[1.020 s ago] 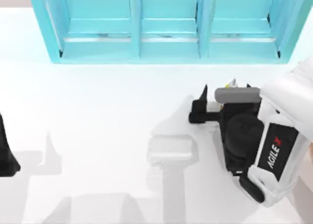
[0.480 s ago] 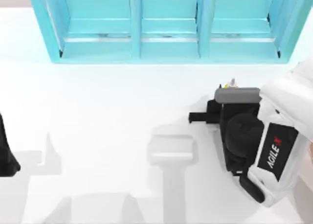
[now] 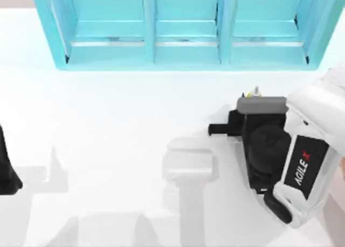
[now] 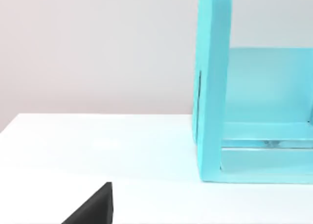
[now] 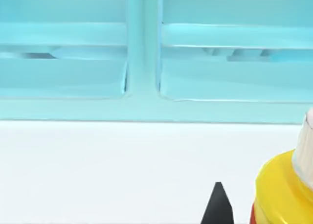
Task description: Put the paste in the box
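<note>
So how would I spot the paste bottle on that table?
Find the big turquoise shelf unit along the table's far edge. In front of its right compartment, beside the right arm's black gripper, stands the paste: small, yellow, white-nozzled.

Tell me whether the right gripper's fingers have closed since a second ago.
Yes. In the top view the right gripper had one finger spread out to the left a second ago; now it is drawn in beside the paste.
</note>
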`<state>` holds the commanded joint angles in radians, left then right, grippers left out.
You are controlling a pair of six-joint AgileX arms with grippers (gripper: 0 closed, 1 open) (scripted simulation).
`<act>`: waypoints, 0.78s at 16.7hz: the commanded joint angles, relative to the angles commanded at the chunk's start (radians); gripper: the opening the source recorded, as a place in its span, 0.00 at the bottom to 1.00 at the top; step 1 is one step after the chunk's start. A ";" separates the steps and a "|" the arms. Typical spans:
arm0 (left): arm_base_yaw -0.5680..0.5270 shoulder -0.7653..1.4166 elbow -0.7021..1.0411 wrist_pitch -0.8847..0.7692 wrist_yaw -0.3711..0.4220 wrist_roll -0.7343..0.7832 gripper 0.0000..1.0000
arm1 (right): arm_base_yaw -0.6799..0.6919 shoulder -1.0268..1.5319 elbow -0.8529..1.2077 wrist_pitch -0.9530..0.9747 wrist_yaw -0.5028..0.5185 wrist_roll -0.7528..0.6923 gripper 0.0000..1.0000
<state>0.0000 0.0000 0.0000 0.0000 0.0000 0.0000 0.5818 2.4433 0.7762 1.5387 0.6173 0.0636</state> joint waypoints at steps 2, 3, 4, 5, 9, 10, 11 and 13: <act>0.000 0.000 0.000 0.000 0.000 0.000 1.00 | 0.000 0.000 0.000 0.000 0.000 0.000 0.00; 0.000 0.000 0.000 0.000 0.000 0.000 1.00 | 0.002 -0.001 -0.001 0.000 0.000 0.001 0.00; 0.000 0.000 0.000 0.000 0.000 0.000 1.00 | 0.002 -0.004 -0.001 -0.003 0.000 0.001 0.00; 0.000 0.000 0.000 0.000 0.000 0.000 1.00 | 0.001 -0.016 -0.003 -0.015 0.001 0.000 0.00; 0.000 0.000 0.000 0.000 0.000 0.000 1.00 | 0.003 -0.160 -0.027 -0.147 -0.002 0.000 0.00; 0.000 0.000 0.000 0.000 0.000 0.000 1.00 | 0.004 -0.219 -0.031 -0.192 -0.004 0.001 0.00; 0.000 0.000 0.000 0.000 0.000 0.000 1.00 | 0.005 -0.279 -0.036 -0.239 -0.006 0.001 0.00; 0.000 0.000 0.000 0.000 0.000 0.000 1.00 | 0.003 -0.372 -0.043 -0.322 -0.003 0.002 0.00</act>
<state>0.0000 0.0000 0.0000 0.0000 0.0000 0.0000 0.5843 2.0710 0.7330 1.2169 0.6139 0.0656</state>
